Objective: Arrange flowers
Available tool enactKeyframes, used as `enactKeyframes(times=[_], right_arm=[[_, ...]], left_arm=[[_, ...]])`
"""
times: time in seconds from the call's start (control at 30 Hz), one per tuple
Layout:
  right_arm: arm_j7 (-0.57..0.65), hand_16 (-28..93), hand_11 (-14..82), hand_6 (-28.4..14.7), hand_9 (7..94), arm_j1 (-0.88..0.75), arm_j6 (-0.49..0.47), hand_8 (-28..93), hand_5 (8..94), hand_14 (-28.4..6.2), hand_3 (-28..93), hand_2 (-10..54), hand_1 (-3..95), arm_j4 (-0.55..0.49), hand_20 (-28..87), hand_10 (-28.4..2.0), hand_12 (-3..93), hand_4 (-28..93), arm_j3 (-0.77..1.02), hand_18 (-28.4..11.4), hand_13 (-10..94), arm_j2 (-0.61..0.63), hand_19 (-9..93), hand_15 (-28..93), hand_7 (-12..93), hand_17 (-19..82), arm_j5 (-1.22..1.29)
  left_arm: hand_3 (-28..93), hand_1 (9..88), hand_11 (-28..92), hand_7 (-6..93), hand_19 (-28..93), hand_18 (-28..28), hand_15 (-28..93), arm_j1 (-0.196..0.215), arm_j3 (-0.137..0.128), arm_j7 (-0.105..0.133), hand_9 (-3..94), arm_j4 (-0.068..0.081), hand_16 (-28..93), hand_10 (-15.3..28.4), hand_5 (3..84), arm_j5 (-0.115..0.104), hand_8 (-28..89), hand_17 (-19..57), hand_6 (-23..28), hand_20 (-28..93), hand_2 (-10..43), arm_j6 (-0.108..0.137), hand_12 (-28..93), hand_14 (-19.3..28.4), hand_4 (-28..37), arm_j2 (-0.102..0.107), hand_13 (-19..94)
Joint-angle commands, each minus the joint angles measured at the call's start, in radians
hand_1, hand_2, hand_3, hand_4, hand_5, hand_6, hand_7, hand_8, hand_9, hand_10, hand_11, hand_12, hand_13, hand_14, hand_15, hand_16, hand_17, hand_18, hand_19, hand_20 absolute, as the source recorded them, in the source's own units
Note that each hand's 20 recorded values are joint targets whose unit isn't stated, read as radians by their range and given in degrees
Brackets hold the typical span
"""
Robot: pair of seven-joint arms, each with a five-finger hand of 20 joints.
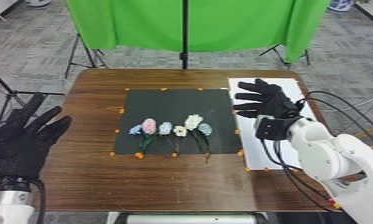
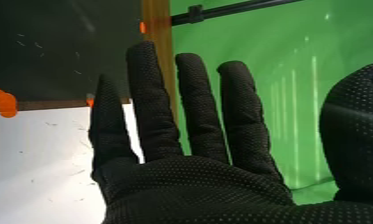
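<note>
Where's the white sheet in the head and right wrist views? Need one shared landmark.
Head view: white sheet on the table's right side, partly hidden by the right robot hand and arm.
Right wrist view: white sheet partly behind the robot hand, next to the dark mat.
Shared landmark: dark mat.

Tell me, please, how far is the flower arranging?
Looks done: the pink, white and blue flowers with green stems lie in a row on the black mat. In hand: nothing; the black-gloved left hand and right hand have open fingers. Remaining: maybe small straightening, because the flower heads sit unevenly.
</note>
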Motion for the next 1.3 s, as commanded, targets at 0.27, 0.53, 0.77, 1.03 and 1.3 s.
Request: enactKeyframes(times=[0.27, 0.53, 0.77, 1.03, 1.3], right_arm=[[0.005, 13, 9.8, 1.2, 49.0, -0.003, -0.007, -13, 45.3, -18.5, 76, 2.7, 17.5, -0.007, 10, -12.7, 12.8, -28, 0.016, -26.9, 41, -0.008, 53, 33, 16, 4, -0.015], [0.012, 13, 9.8, 1.2, 49.3, -0.004, -0.001, -13, 45.6, -18.6, 76, 3.0, 17.5, -0.009, 10, -12.6, 12.8, -28, 0.017, -26.8, 41, -0.010, 53, 33, 16, 4, -0.014], [0.014, 13, 9.9, 1.0, 49.4, -0.005, 0.005, -13, 45.8, -18.6, 76, 3.2, 17.4, -0.009, 11, -12.7, 12.8, -28, 0.012, -26.7, 41, -0.010, 53, 33, 16, 4, -0.023], [0.015, 13, 9.9, 1.1, 49.6, -0.003, 0.014, -13, 45.9, -18.6, 76, 3.3, 17.3, -0.009, 11, -12.7, 12.8, -28, 0.007, -26.5, 41, -0.010, 53, 34, 16, 4, -0.013], [0.011, 13, 10.0, 1.0, 49.8, -0.008, 0.016, -13, 46.0, -18.5, 76, 3.5, 17.3, -0.011, 11, -12.8, 12.8, -28, 0.005, -26.2, 41, -0.008, 53, 34, 16, 4, 0.003]], left_arm=[[77, 17.5, 21, 15.2, 54, 27.1, 47, 0.000, 0.006, -0.012, 28.2, -0.004, -7, 17.3, 27.3, -0.004, -11, -9.6, 3.2, 10, 6.4, 0.017, 13, 26.3, -28.3, -0.006, 22], [77, 17.9, 22, 14.8, 55, 27.4, 51, -0.013, 0.014, -0.022, 29.9, -0.004, -7, 18.2, 27.9, -0.003, -10, -9.0, 3.3, 11, 6.0, 0.015, 13, 27.7, -28.3, -0.008, 24], [77, 17.9, 23, 14.7, 55, 27.2, 50, -0.013, 0.011, -0.026, 30.0, -0.007, -8, 18.3, 28.1, 0.000, -10, -9.0, 3.4, 10, 6.1, 0.010, 13, 27.3, -28.3, -0.011, 24], [77, 17.7, 24, 15.4, 55, 27.1, 51, -0.020, 0.022, -0.025, 29.6, -0.007, -8, 18.5, 27.6, 0.001, -11, -9.7, 3.6, 11, 6.3, 0.015, 13, 27.4, -28.3, -0.010, 23], [77, 17.8, 24, 15.6, 55, 27.1, 51, -0.028, 0.021, -0.034, 29.6, -0.005, -9, 18.5, 27.7, 0.002, -11, -9.7, 3.7, 11, 6.4, 0.011, 12, 27.5, -28.3, -0.008, 23]])
